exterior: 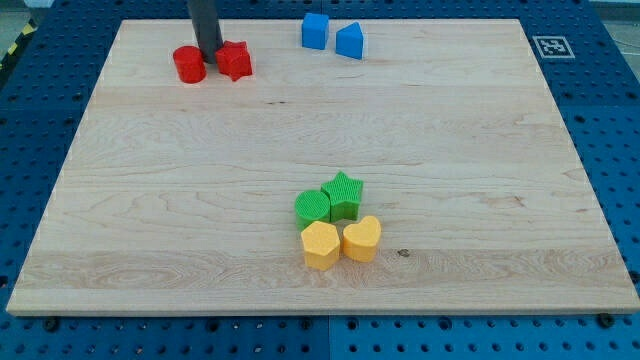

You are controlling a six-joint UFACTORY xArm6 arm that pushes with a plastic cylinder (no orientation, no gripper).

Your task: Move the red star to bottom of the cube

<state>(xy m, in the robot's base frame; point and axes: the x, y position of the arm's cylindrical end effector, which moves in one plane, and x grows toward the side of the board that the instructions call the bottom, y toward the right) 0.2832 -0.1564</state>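
Note:
The red star [235, 61] lies near the view's top left, with a red round block [189, 65] just to its left. My tip [210, 54] stands between the two red blocks, touching or nearly touching both. The blue cube [315, 31] sits at the view's top, right of the red star. A blue triangular block [349, 41] lies just right of the cube.
A green round block [313, 207] and a green star [344, 195] sit low in the middle, with a yellow hexagon [320, 245] and a yellow heart [361, 239] just below them. The wooden board [150, 200] rests on a blue pegboard table.

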